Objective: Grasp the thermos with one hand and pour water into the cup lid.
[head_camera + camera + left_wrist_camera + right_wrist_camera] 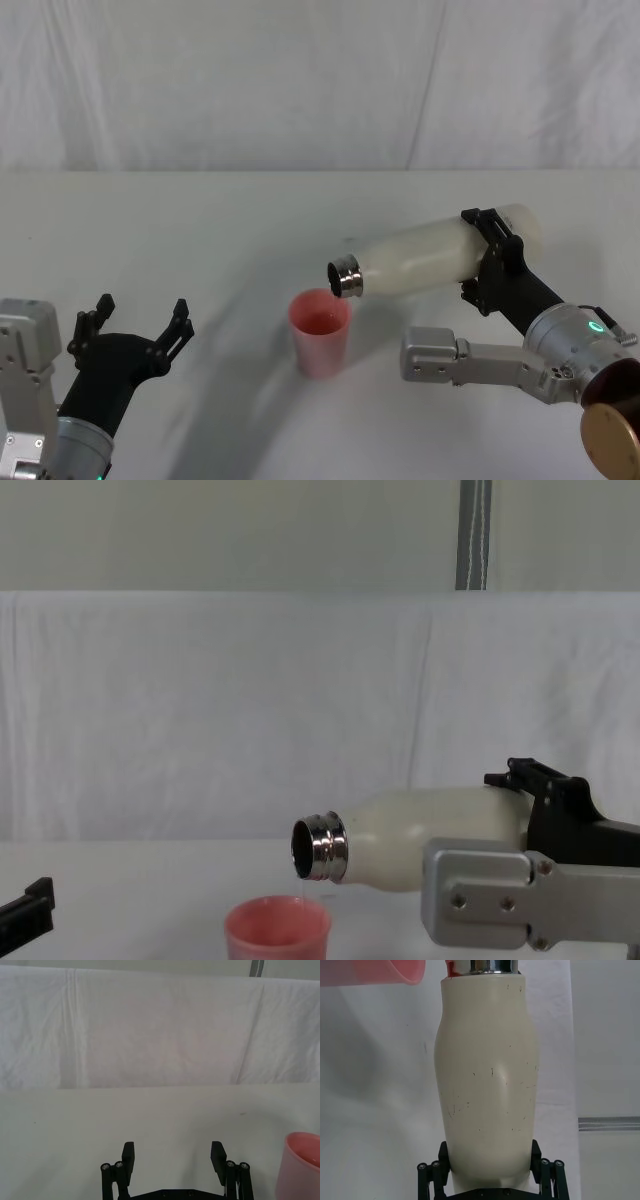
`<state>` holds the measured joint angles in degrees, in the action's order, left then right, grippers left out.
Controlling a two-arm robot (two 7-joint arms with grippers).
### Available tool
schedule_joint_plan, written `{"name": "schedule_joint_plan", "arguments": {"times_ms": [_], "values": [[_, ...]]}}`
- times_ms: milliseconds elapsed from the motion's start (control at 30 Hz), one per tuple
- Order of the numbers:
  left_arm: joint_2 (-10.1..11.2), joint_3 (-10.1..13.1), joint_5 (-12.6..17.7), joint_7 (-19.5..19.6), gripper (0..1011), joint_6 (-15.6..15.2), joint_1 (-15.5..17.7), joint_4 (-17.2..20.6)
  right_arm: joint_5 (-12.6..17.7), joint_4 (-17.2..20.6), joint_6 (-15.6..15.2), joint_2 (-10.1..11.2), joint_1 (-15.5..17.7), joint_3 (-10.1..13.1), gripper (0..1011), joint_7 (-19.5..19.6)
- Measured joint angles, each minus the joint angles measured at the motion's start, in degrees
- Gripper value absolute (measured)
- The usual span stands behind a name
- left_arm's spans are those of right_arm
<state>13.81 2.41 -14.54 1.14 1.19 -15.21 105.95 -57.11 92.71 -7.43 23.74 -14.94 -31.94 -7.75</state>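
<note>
Two pincers are in play, but only the right pincer (489, 262) is working: it is clamped around the lower body of the thermos (425, 258), near its base, and holds the bottle tipped almost flat above the table (200, 220). The steel neck (320, 848) points toward the robot's left and hangs just over the far rim of the cup lid (320, 332), which stands upright on the table in front of the robot. In the chest view a thin thread of water seems to fall from the neck into the cup lid, so the pour looks underway. The left pincer (135, 325) rests low on the robot's left, fingers spread and holding nothing, well apart from the cup lid.

Several things could spoil this. The mouth sits over the rim and not the centre, so a stronger tilt could throw water past the cup lid onto the table. Held so far from its neck, the thermos could slip or swing in the grip. Lowering the neck might knock the light cup lid over.
</note>
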Motion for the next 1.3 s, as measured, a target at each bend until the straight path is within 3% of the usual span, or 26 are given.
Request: {"name": "schedule_joint_plan", "arguments": {"times_ms": [1300], "values": [[0.0, 0.0, 0.0, 0.0, 1001, 0.0, 0.0, 0.0, -0.2, 0.1, 0.1, 0.2, 0.1, 0.0, 948, 0.3]]}}
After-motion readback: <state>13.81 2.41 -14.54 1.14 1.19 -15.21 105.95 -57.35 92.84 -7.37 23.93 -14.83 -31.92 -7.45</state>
